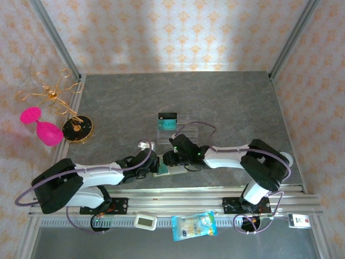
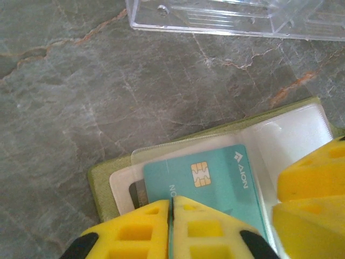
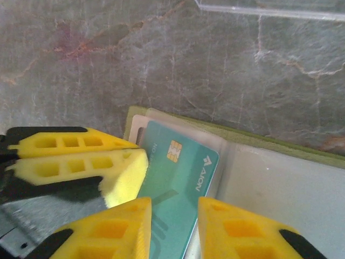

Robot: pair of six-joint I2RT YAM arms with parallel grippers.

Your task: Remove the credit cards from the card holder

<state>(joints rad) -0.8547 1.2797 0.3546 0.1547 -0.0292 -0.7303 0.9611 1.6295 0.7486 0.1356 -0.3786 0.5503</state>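
Observation:
The olive-yellow card holder (image 1: 161,171) (image 2: 99,183) (image 3: 269,141) lies open on the grey table between both grippers. A teal credit card (image 2: 215,178) (image 3: 178,172) with a gold chip sticks out of its clear left pocket. A dark card edge (image 2: 137,194) peeks from beneath it. My left gripper (image 1: 152,167) (image 2: 171,216) is just opening over the teal card. My right gripper (image 1: 168,159) (image 3: 172,224) is open, its yellow fingers (image 3: 121,229) standing either side of the same card's end. Another teal card (image 1: 167,124) rests in the clear tray.
The clear plastic tray (image 1: 180,121) (image 2: 226,16) stands just beyond the card holder. At the left are a gold wire stand (image 1: 54,97), pink pieces (image 1: 43,127) and a round black dish (image 1: 77,128). A snack packet (image 1: 194,225) and a small timer (image 1: 145,221) lie by the near rail.

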